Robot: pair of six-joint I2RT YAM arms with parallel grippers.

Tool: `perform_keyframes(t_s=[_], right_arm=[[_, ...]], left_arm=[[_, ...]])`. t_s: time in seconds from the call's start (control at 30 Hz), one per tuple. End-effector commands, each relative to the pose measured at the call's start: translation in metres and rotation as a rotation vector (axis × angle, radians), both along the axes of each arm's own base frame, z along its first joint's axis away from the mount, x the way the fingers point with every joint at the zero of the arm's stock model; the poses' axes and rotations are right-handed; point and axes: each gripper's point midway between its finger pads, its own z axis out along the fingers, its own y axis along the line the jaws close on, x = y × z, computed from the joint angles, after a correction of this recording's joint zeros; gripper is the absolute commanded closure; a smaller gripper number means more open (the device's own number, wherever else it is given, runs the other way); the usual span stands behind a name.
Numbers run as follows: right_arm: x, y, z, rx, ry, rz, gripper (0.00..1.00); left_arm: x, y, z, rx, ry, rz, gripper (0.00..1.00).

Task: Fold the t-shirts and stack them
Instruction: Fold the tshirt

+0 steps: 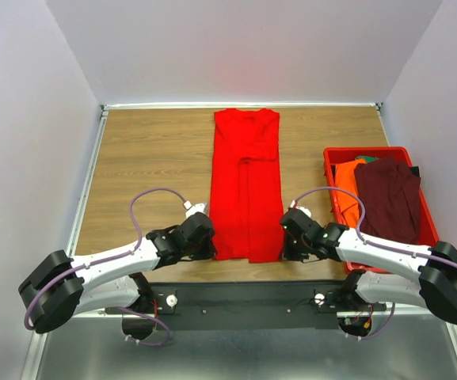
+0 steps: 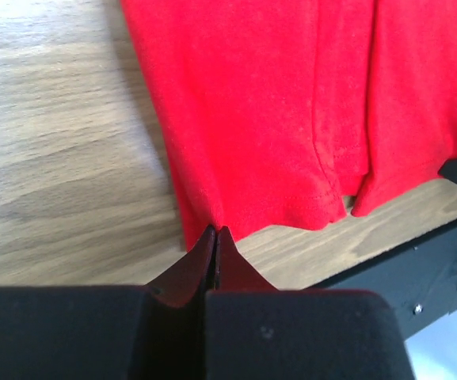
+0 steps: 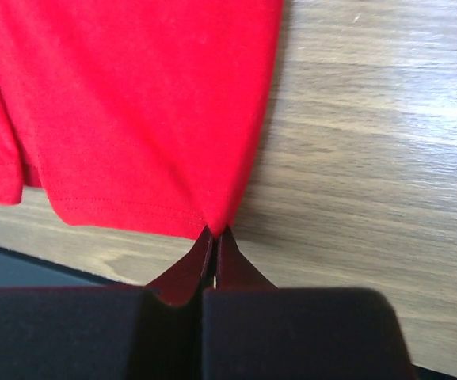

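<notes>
The top view was bright and evenly lit, with soft shadows on the wooden table (image 1: 149, 158) toward the lower edge. A faint red glow fell on the white wall (image 1: 244, 71) above the saturated red t-shirt (image 1: 246, 186). In the wrist views the wood washed out to pale glare, at upper left in the left one and upper right in the right one, while the black foreground along the bottom was blurred.
</notes>
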Motion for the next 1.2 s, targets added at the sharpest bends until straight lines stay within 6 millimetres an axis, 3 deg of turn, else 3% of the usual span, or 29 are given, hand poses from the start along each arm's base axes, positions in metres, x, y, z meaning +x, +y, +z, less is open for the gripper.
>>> perform_keyframes(t_s=[0.0, 0.27, 0.5, 0.6, 0.83, 1.0, 1.17], right_arm=[[-0.005, 0.008, 0.015, 0.027, 0.008, 0.077, 1.0], [-0.013, 0.015, 0.046, 0.049, -0.022, 0.116, 1.0], [-0.037, 0.023, 0.053, 0.014, -0.02, 0.17, 1.0], [-0.035, 0.019, 0.055, -0.015, -0.045, 0.161, 1.0], [0.009, 0.012, 0.062, -0.146, -0.216, 0.055, 0.99], [0.043, 0.036, 0.078, -0.181, -0.316, 0.021, 1.0], [0.079, 0.043, 0.084, -0.229, -0.412, -0.032, 1.0]], left_arm=[[-0.002, -0.01, 0.02, -0.046, -0.011, -0.048, 1.0], [-0.027, -0.02, 0.039, -0.086, 0.008, -0.101, 1.0], [-0.05, -0.026, 0.045, -0.066, 0.037, -0.134, 1.0], [-0.05, -0.023, 0.047, -0.054, 0.031, -0.133, 1.0], [-0.018, -0.022, 0.055, -0.008, -0.096, -0.066, 1.0], [0.027, -0.024, 0.065, 0.025, -0.187, -0.013, 1.0], [0.069, -0.023, 0.079, -0.021, -0.269, 0.054, 1.0]])
